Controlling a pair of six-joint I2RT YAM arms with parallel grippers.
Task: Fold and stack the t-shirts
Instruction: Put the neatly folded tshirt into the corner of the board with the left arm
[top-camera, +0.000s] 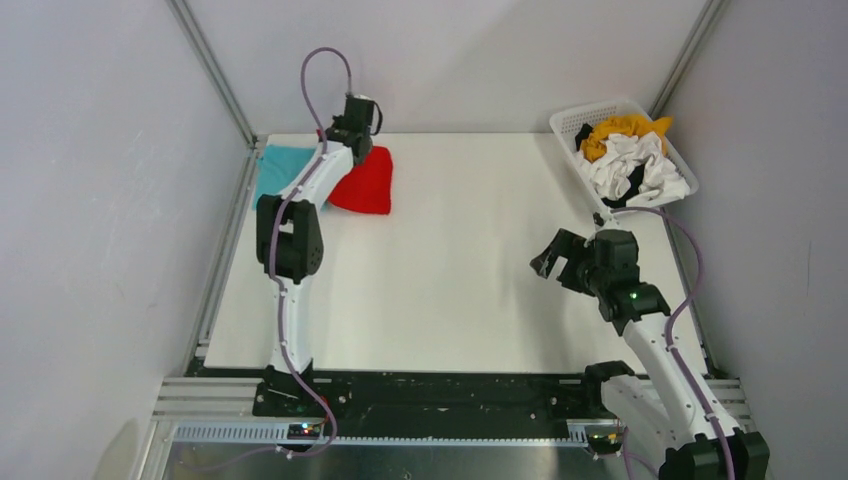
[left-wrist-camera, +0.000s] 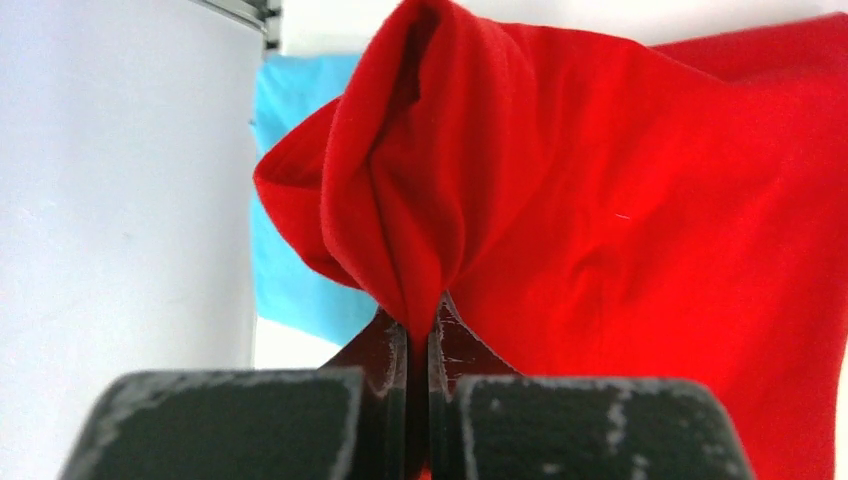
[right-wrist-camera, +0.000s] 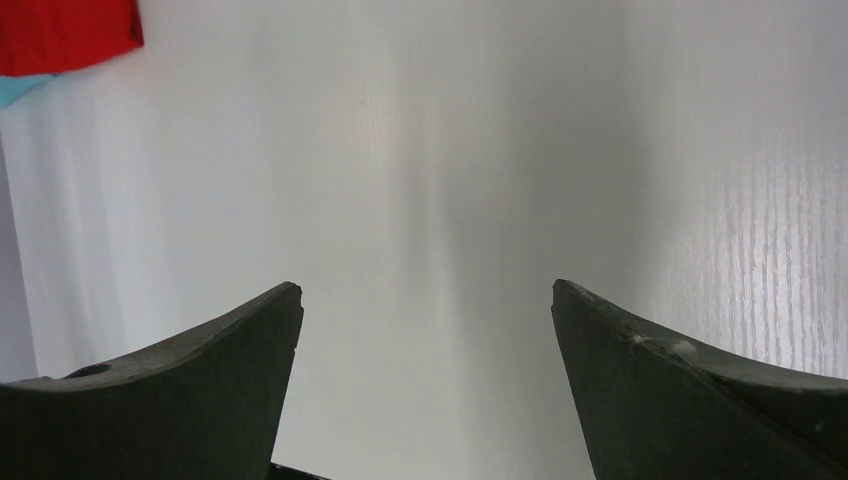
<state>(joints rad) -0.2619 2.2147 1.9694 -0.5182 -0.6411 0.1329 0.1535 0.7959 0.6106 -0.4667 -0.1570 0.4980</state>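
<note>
A folded red t-shirt (top-camera: 366, 184) lies at the far left of the table, partly over a turquoise-blue t-shirt (top-camera: 276, 168). My left gripper (top-camera: 352, 128) is at the red shirt's far edge. In the left wrist view it (left-wrist-camera: 418, 318) is shut on a bunched fold of the red t-shirt (left-wrist-camera: 620, 220), with the blue shirt (left-wrist-camera: 295, 270) showing behind. My right gripper (top-camera: 552, 262) is open and empty above bare table at the right. In its wrist view (right-wrist-camera: 427, 300) the red shirt's corner (right-wrist-camera: 70, 35) shows at the far top left.
A white lattice basket (top-camera: 571, 124) at the far right corner holds an orange-yellow shirt (top-camera: 622, 130), a white one (top-camera: 630, 165) and a bit of black cloth. Metal frame rails run along the table's left and right edges.
</note>
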